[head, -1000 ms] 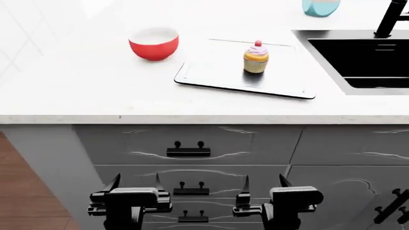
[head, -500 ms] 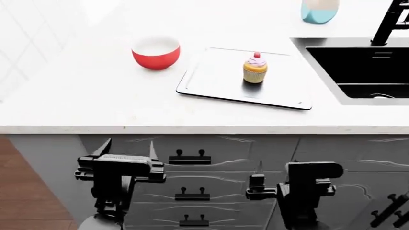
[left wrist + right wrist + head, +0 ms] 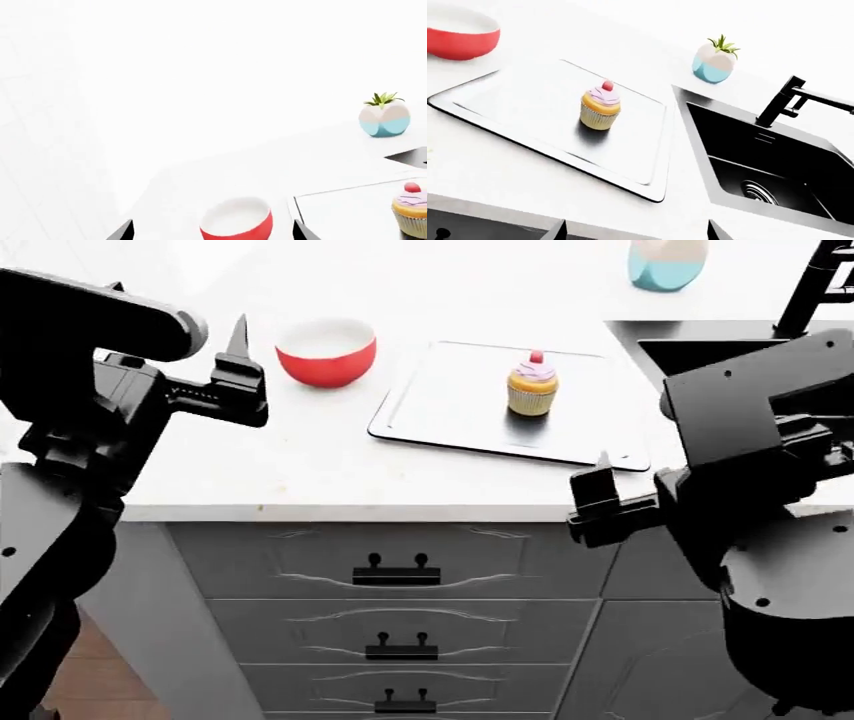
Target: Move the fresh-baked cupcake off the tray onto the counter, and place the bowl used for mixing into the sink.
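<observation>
The red bowl (image 3: 324, 352), white inside, stands on the white counter (image 3: 267, 465) left of the silver tray (image 3: 447, 405). The cupcake (image 3: 533, 382) stands upright on the tray. My left gripper (image 3: 200, 345) is open and empty above the counter's left part, short of the bowl. In the left wrist view the bowl (image 3: 237, 224) sits ahead between the spread fingertips (image 3: 127, 229). My right gripper (image 3: 603, 480) is open and empty at the counter's front edge, before the tray's near right corner. The right wrist view shows the cupcake (image 3: 600, 106), the tray (image 3: 514, 95) and the black sink (image 3: 767, 160).
A white-and-teal vase (image 3: 667, 260) with a plant stands at the back. A black tap (image 3: 814, 280) rises behind the sink (image 3: 674, 352), which my right arm partly hides. Grey drawer fronts with black handles (image 3: 394, 568) are below the counter. A white wall is at the left.
Both arms have risen from down by the drawers to counter height. The left gripper now faces the bowl, the right faces the tray. Bowl and cupcake have not moved.
</observation>
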